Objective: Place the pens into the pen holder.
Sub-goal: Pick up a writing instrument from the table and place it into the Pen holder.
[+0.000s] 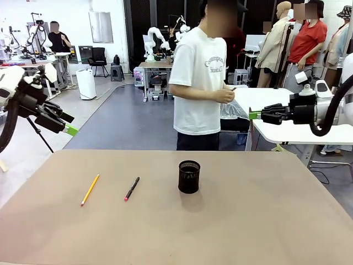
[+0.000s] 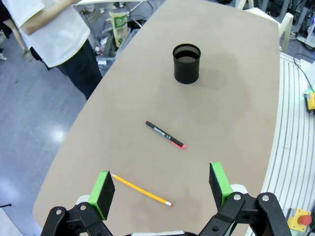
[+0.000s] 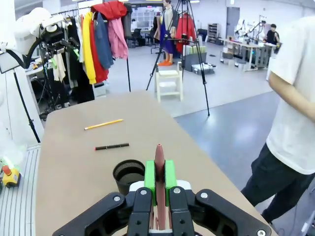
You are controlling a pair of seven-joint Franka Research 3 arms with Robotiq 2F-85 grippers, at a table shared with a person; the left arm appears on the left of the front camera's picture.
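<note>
Left gripper (image 1: 70, 130) hangs high over the near-left edge of the table (image 1: 265, 221), jaws spread wide and holding nothing. In its wrist view the yellow pencil (image 2: 141, 190) lies flat just below, between the green pads (image 2: 103, 189). The black pen with the red end (image 2: 165, 134) lies just right of the pencil, apart from it. The pen holder (image 1: 189, 176) stands upright mid-table, to the right of both, with nothing visible inside. Right gripper (image 3: 160, 178) has its jaws pressed together on the reddish-brown pen (image 3: 159, 156), which stands upright across the fingertips, hanging down well below the pads.

Risks, as judgement: the holder's mouth is narrow and the cup looks light, so a pen brought in off-centre or not tipped downward could strike the rim, tip the cup or drop outside it. The pencil is thin and lies flat, so pads closing on it could scrape the table or roll it away.

The right wrist view makes the pinch on the pen plain; in the front view the pen is too small to tell. The front view gives both grippers' height above the table and the right gripper over the right part of the table, near the standing person (image 1: 199, 83). The left wrist view gives the pencil's line between the pads.
</note>
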